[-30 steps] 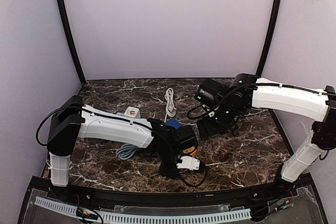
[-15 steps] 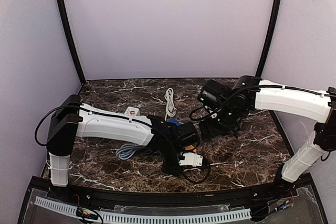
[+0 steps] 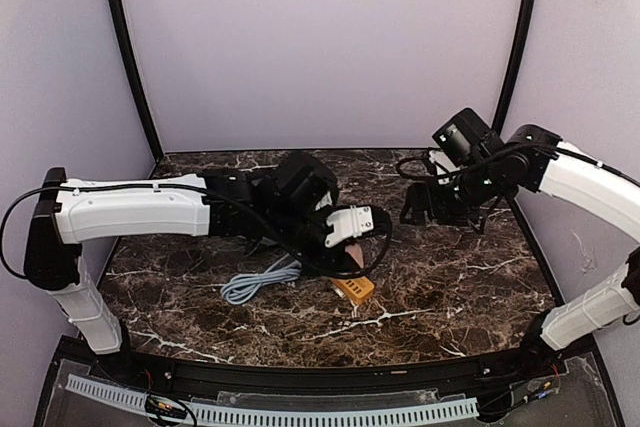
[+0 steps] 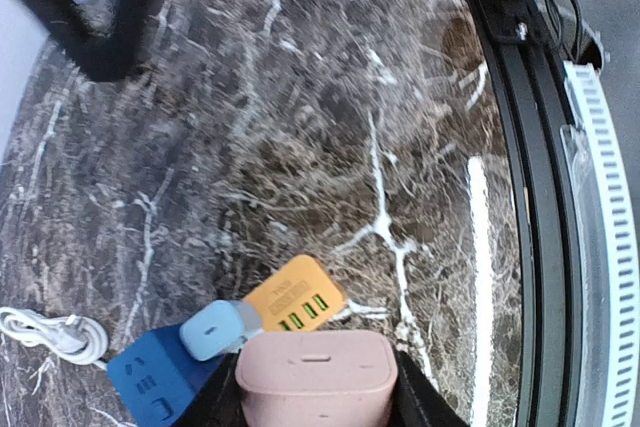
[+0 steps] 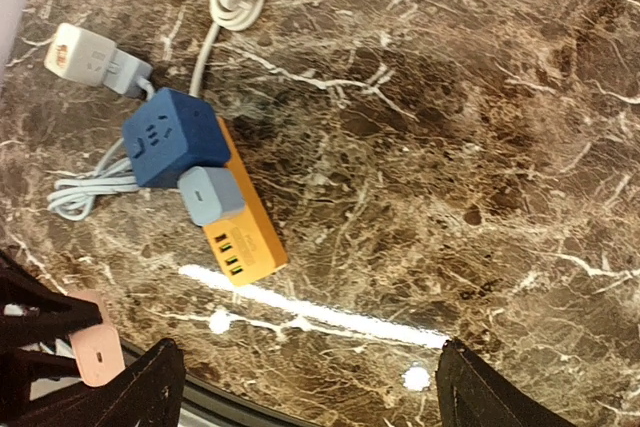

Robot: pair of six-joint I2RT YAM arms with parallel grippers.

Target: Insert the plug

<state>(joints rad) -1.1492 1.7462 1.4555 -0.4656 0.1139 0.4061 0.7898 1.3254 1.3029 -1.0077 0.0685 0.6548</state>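
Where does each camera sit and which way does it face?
Top external: above, behind the bases, looking down at the table; both arms show.
Left wrist: looks down past the pink plug in the shut left gripper.
Right wrist: looks down at the table; open right gripper's fingers frame the bottom.
Shared: all three see the orange power strip.

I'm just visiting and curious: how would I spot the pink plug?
On the dark marble table, find the orange power strip. Close by, the left gripper holds the pink plug, the only pink block; its neighbours are blue, grey and orange.
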